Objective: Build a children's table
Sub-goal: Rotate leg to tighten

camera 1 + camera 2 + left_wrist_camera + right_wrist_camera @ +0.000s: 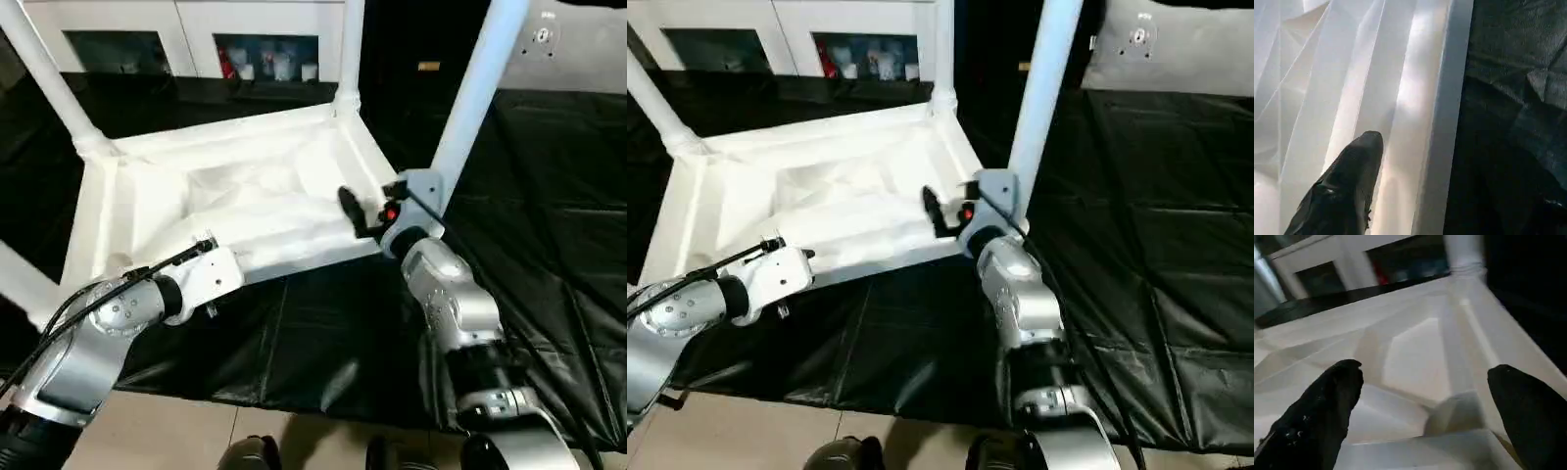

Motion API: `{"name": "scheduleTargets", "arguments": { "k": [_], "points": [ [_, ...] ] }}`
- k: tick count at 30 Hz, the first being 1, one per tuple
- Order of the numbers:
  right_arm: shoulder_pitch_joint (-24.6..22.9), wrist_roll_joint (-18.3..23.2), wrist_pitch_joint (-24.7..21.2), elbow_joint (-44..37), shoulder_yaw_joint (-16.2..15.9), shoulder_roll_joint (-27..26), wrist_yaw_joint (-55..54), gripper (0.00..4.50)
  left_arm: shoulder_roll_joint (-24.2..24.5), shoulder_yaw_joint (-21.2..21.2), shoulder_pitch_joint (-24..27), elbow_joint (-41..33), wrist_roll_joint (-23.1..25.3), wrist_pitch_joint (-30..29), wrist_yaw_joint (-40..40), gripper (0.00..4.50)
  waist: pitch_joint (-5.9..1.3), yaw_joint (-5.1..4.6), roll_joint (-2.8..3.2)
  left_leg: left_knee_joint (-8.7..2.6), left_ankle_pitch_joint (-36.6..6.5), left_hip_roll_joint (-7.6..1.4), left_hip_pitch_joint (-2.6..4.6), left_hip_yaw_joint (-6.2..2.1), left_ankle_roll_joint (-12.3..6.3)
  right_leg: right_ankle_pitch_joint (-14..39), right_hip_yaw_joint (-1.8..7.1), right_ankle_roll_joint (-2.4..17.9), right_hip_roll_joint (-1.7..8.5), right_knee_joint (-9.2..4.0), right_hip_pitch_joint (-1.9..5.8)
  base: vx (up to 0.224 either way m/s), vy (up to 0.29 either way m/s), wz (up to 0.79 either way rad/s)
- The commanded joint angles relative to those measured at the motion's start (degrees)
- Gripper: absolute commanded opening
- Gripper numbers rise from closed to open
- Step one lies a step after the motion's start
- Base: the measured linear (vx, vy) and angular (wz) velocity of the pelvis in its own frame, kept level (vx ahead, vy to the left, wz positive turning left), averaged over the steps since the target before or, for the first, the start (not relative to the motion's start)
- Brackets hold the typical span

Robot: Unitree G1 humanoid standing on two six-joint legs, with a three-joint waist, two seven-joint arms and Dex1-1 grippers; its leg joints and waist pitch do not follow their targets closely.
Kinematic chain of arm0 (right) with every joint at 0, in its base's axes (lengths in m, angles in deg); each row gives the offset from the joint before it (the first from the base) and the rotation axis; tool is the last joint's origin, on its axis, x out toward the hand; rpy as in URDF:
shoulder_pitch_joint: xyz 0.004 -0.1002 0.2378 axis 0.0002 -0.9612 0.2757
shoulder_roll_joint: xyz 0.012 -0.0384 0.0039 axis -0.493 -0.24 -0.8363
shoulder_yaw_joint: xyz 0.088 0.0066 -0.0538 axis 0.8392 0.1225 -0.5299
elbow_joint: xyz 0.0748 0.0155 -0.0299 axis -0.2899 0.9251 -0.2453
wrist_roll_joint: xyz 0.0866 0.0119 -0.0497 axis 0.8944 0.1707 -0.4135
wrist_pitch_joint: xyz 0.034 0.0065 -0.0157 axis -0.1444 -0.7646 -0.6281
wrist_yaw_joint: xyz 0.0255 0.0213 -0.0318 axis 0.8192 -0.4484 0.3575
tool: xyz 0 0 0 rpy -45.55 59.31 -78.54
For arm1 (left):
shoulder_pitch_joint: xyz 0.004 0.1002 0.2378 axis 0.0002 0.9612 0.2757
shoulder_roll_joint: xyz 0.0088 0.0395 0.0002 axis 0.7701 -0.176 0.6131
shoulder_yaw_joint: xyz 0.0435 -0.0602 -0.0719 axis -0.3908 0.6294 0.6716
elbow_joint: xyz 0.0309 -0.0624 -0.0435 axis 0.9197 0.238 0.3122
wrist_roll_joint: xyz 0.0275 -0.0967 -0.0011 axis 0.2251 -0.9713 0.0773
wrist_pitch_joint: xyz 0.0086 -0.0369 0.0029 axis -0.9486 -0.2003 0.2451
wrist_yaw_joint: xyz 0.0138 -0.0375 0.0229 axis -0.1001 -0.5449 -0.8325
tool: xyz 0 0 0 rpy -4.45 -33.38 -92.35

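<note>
Silver forearms are seen rising from the near edge of both eye views. Right hand (pixel 1425 396) is held over the near right corner of the children's table (pixel 245 196), its two black fingers (pixel 1327 406) spread wide apart, with nothing between them but ribbed white plastic beyond. Left hand (pixel 220 264) is placed at the table's near rim, left of centre; one black finger (pixel 1347 181) is seen lying over the white ribs just inside the rim, and whether that hand is apart or together cannot be told from the views.

Table is noted upside down on the black-covered surface (pixel 549 235), ribbed underside facing up. Legs are seen standing in the corner sockets: one at the far left (pixel 49 78), one at the far right (pixel 348 49), one at the near right (pixel 475 98) just beside the right hand, and one at the near left (pixel 20 284), cut by the picture edge.

White cabinets (pixel 196 39) with glass doors are recorded beyond the surface.
</note>
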State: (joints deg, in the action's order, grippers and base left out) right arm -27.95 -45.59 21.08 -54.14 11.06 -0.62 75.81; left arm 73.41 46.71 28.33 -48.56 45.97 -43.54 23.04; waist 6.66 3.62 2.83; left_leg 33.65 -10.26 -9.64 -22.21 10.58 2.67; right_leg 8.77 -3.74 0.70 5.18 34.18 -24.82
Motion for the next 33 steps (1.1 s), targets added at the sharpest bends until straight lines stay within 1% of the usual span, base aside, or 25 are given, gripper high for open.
{"name": "scheduleTargets", "arguments": {
  "k": [1, 2, 3, 4, 5, 6, 7, 9, 10, 11, 13, 14, 15, 16, 17, 18, 20, 21, 24, 26, 28, 29, 30, 32, 33],
  "points": [
    [1.93, -0.05, 4.69, 5.21, 3.58, 1.20, -4.16, 4.50, 0.72, -1.08, 1.12, 0.66, 1.30, 0.82, -1.30, 3.37, -4.64, -0.18, 0.16, -4.42, -13.65, -2.88, 1.30, -1.16, -0.09, 14.39, 2.85, 12.60, 3.04, -3.44, 2.92, 0.000, 0.000, 0.00],
    [1.93, -0.05, 4.69, 5.21, 3.58, 1.20, -4.16, 4.50, 0.72, -1.08, 1.12, 0.66, 1.30, 0.82, -1.30, 3.37, -4.71, -0.21, 0.07, -4.34, -13.02, -2.80, 1.23, -1.12, -0.21, 13.71, 2.80, 12.85, 3.01, -3.32, 2.98, 0.000, 0.000, 0.00],
    [2.68, -0.24, 6.30, 6.95, 4.23, 1.59, -4.89, 4.50, 0.59, -1.23, 1.24, 0.94, 1.49, 1.16, -1.69, 3.37, -4.82, -0.05, 0.15, -4.20, -12.60, -2.82, 1.42, -0.99, -0.57, 12.96, 2.82, 12.93, 2.95, -3.31, 2.77, 0.000, 0.000, 0.00],
    [3.43, -0.50, 7.81, 8.58, 5.01, 1.99, -5.34, 4.50, 0.32, -1.38, 1.23, 1.54, 1.94, 1.96, -2.49, 3.37, -4.94, -0.06, 0.07, -4.08, -11.77, -2.73, 1.20, -1.00, -0.93, 11.83, 2.79, 13.21, 2.90, -3.10, 2.99, 0.000, 0.000, 0.00],
    [3.99, -0.66, 8.98, 9.72, 5.63, 2.33, -5.65, 4.50, 0.08, -1.47, 1.19, 2.03, 2.29, 2.57, -3.13, 3.37, -5.05, 0.11, 0.11, -4.00, -11.02, -2.74, 1.25, -0.98, -1.13, 11.01, 2.76, 13.29, 2.92, -3.03, 3.03, 0.000, 0.000, 0.00],
    [4.87, -0.55, 10.41, 11.32, 6.52, 2.86, -5.75, 4.50, -0.42, -1.53, 1.01, 2.63, 2.38, 3.27, -3.78, 3.37, -5.16, 0.08, -0.15, -3.83, -9.68, -2.66, 1.07, -0.90, -1.80, 9.21, 2.73, 13.59, 2.79, -2.80, 3.18, 0.000, 0.000, 0.00],
    [6.21, 0.04, 12.02, 13.07, 8.08, 4.01, -5.94, 4.50, -1.49, -1.72, 0.25, 3.53, 2.85, 4.17, -5.23, 3.37, -5.28, 0.10, -0.15, -3.74, -9.25, -2.68, 1.06, -0.89, -2.09, 8.63, 2.71, 13.84, 2.84, -2.66, 3.20, 0.000, 0.000, 0.00],
    [6.94, 0.45, 13.01, 13.90, 8.89, 4.87, -6.02, 4.50, -2.32, -1.77, -0.28, 4.07, 2.89, 4.27, -5.77, 3.37, -5.42, 0.35, -0.17, -3.47, -8.32, -2.64, 1.16, -0.73, -2.85, 7.64, 2.71, 14.56, 2.85, -2.62, 3.25, 0.000, 0.000, 0.00],
    [7.20, 0.58, 13.37, 14.30, 9.12, 5.22, -6.03, 4.50, -2.53, -1.84, -0.45, 4.31, 2.99, 4.35, -5.87, 3.37, -5.44, 0.60, -0.18, -3.34, -7.31, -2.65, 0.97, -0.70, -3.50, 6.72, 2.68, 14.62, 2.83, -2.45, 3.27, 0.000, 0.000, 0.00],
    [7.85, 0.40, 14.56, 15.52, 9.43, 6.45, -6.51, 4.50, -2.84, -2.33, -0.94, 5.10, 3.63, 4.94, -6.47, 3.37, -5.54, 0.77, -0.26, -3.25, -6.88, -2.63, 0.92, -0.76, -4.01, 6.72, 2.57, 14.55, 2.83, -2.38, 3.35, 0.000, 0.000, 0.00],
    [8.51, 0.29, 15.87, 16.92, 9.89, 7.61, -6.87, 4.50, -3.10, -2.72, -1.30, 5.82, 3.88, 5.32, -6.97, 3.37, -5.45, 0.91, -0.34, -3.19, -7.77, -2.54, 0.97, -0.65, -4.08, 8.55, 2.56, 14.61, 2.83, -2.59, 3.24, 0.000, 0.000, 0.00],
    [8.69, 0.31, 16.26, 17.39, 10.26, 8.16, -7.04, 4.50, -3.21, -2.95, -1.45, 6.29, 4.12, 5.70, -7.37, 3.37, -5.33, 0.96, -0.38, -3.23, -8.82, -2.61, 0.91, -0.68, -3.81, 10.22, 2.57, 14.27, 2.89, -2.76, 3.22, 0.000, 0.000, 0.00],
    [8.70, 0.39, 16.65, 17.47, 10.74, 8.78, -7.17, 4.50, -3.32, -3.13, -1.59, 6.88, 4.30, 6.09, -7.69, 3.37, -5.37, 0.94, -0.51, -3.23, -9.33, -2.63, 0.95, -0.66, -3.72, 11.13, 2.56, 14.01, 2.89, -2.87, 3.20, 0.000, 0.000, 0.00],
    [8.66, 0.43, 17.46, 17.99, 11.77, 10.20, -7.51, 4.50, -3.52, -3.43, -1.98, 8.41, 4.89, 7.18, -8.50, 3.37, -5.34, 1.04, -0.59, -3.21, -10.52, -2.63, 1.14, -0.63, -3.24, 13.21, 2.59, 13.35, 2.81, -3.10, 3.05, 0.000, 0.000, 0.00],
    [8.63, 0.44, 17.60, 18.04, 11.94, 10.43, -7.60, 4.50, -3.56, -3.47, -2.04, 8.64, 4.98, 7.34, -8.62, 3.37, -5.34, 1.21, -0.52, -3.24, -10.80, -2.67, 1.20, -0.69, -3.07, 13.68, 2.56, 13.17, 2.80, -3.10, 2.96, 0.000, 0.000, 0.00],
    [8.55, 0.46, 18.45, 18.56, 12.88, 11.41, -7.88, 4.50, -3.80, -3.57, -2.30, 9.58, 5.34, 7.99, -9.05, 3.37, -5.30, 1.17, -0.55, -3.26, -11.39, -2.71, 1.06, -0.76, -2.69, 14.27, 2.54, 12.80, 2.83, -3.08, 2.97, 0.000, 0.000, 0.00],
    [8.25, 0.54, 18.56, 18.64, 13.57, 12.19, -7.78, 4.50, -4.09, -3.50, -2.53, 10.15, 5.53, 8.31, -9.50, 3.37, -5.31, 1.20, -0.67, -3.24, -11.94, -2.65, 1.03, -0.76, -2.35, 14.97, 2.52, 12.27, 2.81, -3.12, 2.97, 0.000, 0.000, 0.00],
    [7.95, 0.50, 19.00, 18.61, 13.85, 12.71, -8.08, 4.50, -4.22, -3.51, -2.73, 10.55, 5.70, 8.58, -9.88, 3.37, -5.32, 1.22, -0.63, -3.21, -12.08, -2.65, 1.08, -0.74, -2.28, 15.15, 2.53, 12.18, 2.81, -3.12, 2.92, 0.000, 0.000, 0.00],
    [6.72, 0.61, 19.74, 18.28, 14.54, 14.40, -9.04, 4.50, -4.51, -3.70, -3.56, 11.87, 6.09, 9.46, -10.92, 3.37, -5.32, 1.21, -0.89, -3.09, -12.55, -2.44, 0.94, -0.69, -2.39, 16.92, 2.51, 11.41, 2.87, -3.39, 2.93, 0.000, 0.000, 0.00],
    [5.02, 0.46, 20.17, 17.01, 15.46, 15.79, -10.23, 4.50, -5.08, -3.82, -4.73, 13.47, 6.33, 10.57, -12.15, 3.37, -5.37, 1.21, -1.03, -3.02, -11.87, -2.36, 0.81, -0.70, -2.60, 17.27, 2.44, 10.92, 2.82, -3.46, 2.96, 0.000, 0.000, 0.00],
    [2.88, 0.09, 20.28, 14.85, 16.21, 16.95, -10.56, 4.50, -6.10, -3.75, -5.95, 14.95, 6.35, 11.68, -13.38, 3.37, -5.46, 1.38, -1.14, -2.92, -11.47, -2.40, 0.92, -0.61, -2.78, 17.37, 2.47, 10.45, 2.76, -3.53, 2.87, 0.000, 0.000, 0.00],
    [1.51, -0.03, 20.09, 13.30, 16.62, 17.50, -10.49, 4.50, -6.98, -3.58, -6.63, 15.68, 6.18, 12.19, -14.12, 3.37, -5.47, 1.40, -1.17, -2.94, -10.53, -2.36, 0.65, -0.67, -3.12, 16.36, 2.44, 10.34, 2.65, -3.45, 3.04, 0.000, 0.000, 0.00],
    [0.79, -0.04, 19.94, 12.40, 16.94, 17.70, -10.62, 4.50, -7.63, -3.42, -7.03, 16.11, 6.05, 12.41, -14.75, 3.37, -5.54, 1.42, -0.99, -2.87, -9.85, -2.46, 0.60, -0.73, -3.29, 14.90, 2.42, 10.66, 2.66, -3.15, 2.98, 0.000, 0.000, 0.00],
    [-1.01, -0.14, 19.55, 10.21, 17.30, 18.06, -10.76, 4.50, -9.28, -3.00, -7.71, 16.65, 5.45, 12.65, -16.11, 3.37, -5.67, 1.41, -1.13, -2.76, -9.23, -2.44, 0.59, -0.67, -3.81, 13.13, 2.40, 11.04, 2.54, -3.05, 2.97, 0.000, 0.000, 0.00],
    [-1.37, -0.22, 19.47, 9.79, 17.25, 18.11, -10.73, 4.50, -9.69, -2.84, -7.78, 16.73, 5.14, 12.74, -16.36, 3.37, -5.66, 1.40, -0.94, -2.73, -9.03, -2.42, 0.51, -0.73, -3.96, 12.74, 2.36, 11.18, 2.55, -2.96, 3.01, 0.000, 0.000, 0.00]
  ]
}}
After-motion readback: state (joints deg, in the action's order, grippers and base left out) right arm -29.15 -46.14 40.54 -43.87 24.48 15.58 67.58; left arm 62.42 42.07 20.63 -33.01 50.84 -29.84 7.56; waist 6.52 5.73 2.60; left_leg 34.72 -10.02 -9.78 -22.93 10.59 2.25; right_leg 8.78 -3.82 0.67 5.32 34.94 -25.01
